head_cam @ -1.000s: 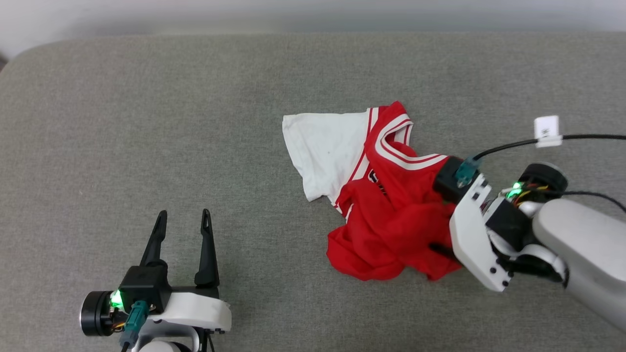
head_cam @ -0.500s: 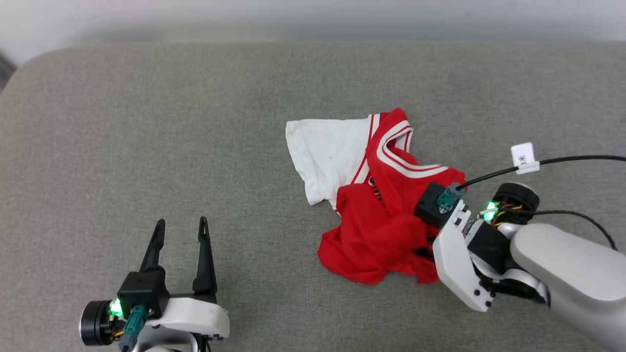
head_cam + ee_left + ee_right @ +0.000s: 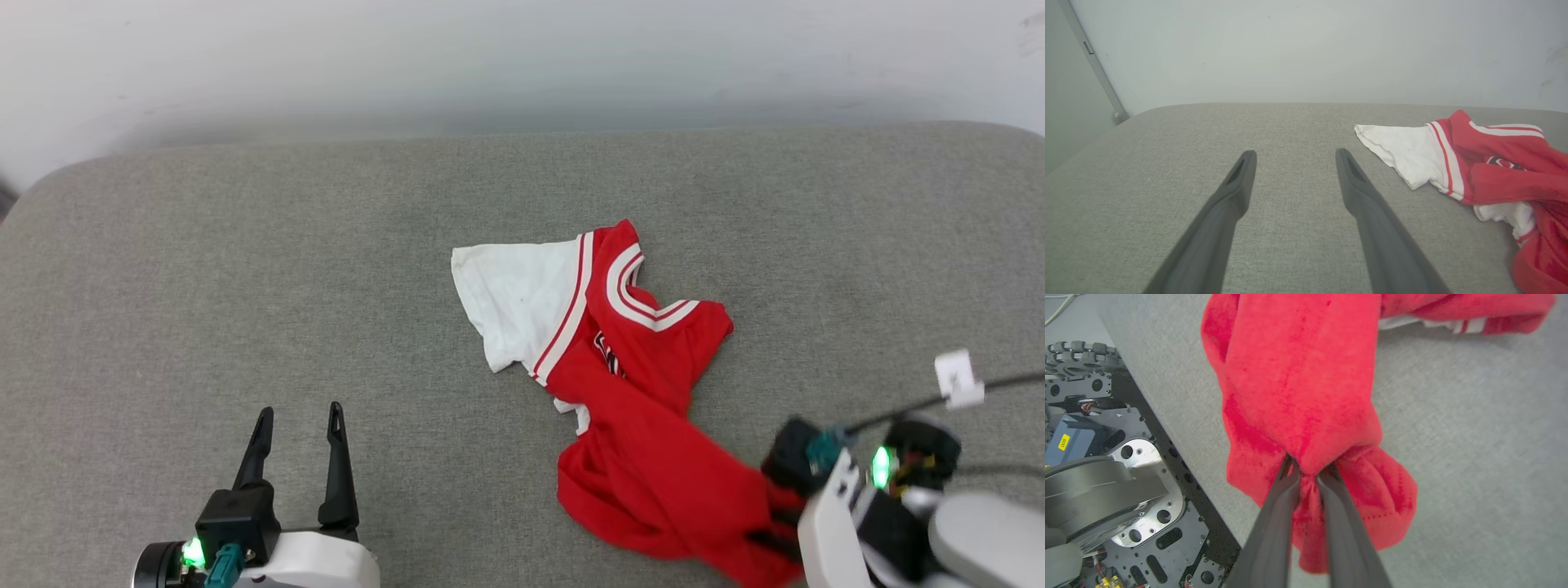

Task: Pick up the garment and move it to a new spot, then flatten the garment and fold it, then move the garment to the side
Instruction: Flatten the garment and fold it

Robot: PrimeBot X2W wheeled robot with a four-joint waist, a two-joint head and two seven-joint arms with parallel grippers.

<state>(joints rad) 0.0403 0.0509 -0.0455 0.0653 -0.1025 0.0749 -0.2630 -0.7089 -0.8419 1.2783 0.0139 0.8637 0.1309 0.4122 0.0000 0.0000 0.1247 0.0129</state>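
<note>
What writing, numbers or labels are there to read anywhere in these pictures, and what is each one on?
"009", as best I can tell: on a small yellow sticker on a blue-grey box down in the robot's body; tiny and turned sideways, so not certain.
Black white-outlined lettering on the garment: mostly folded under, unreadable.
White tag: its mark is too blurred to read.

A grey fabric-covered worktop [image 3: 245, 269] with rounded corners is seen before a pale wall [image 3: 490, 57]; a thin grey bar [image 3: 1096, 67] is seen at the wall's left side.
</note>
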